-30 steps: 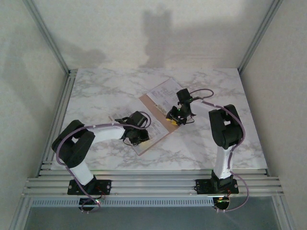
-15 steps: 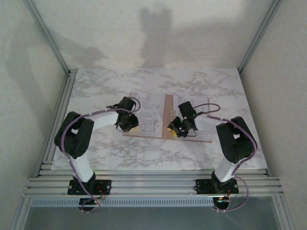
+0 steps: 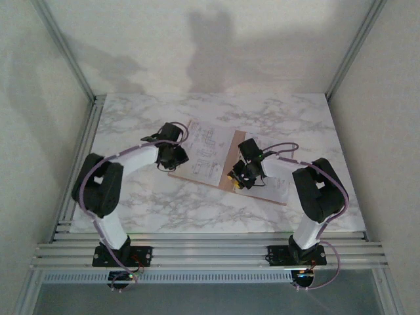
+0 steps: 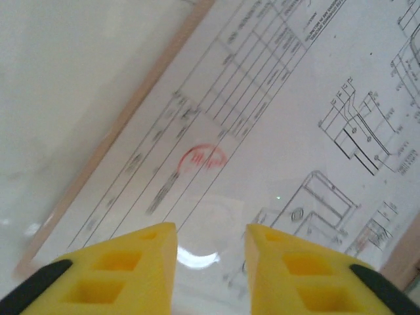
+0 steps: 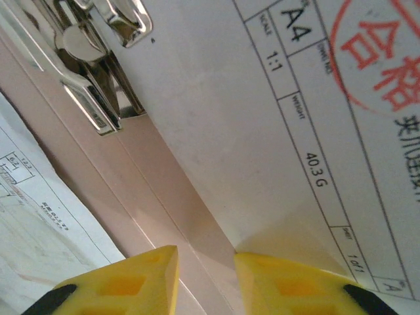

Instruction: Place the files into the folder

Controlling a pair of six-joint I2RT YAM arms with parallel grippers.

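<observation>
Plainly, the folder (image 3: 232,148) lies open and flat mid-worktop (image 3: 131,118), slightly askew, with the files (image 3: 207,154) spread over both leaves. Your left gripper (image 3: 174,156) sits over the left sheet's outer margin, jaws moderately parted and empty. Your right gripper (image 3: 237,176) sits over the spine beside the metal clip (image 5: 98,65), jaws likewise parted and empty. Expect the sheets to be light, floppy and probably slick on the card, so a flat pinch will likely buckle them. Slide them, or take a free corner. The card looks stiffer, so lift a leaf by its outer edge, away from the hinge.
</observation>
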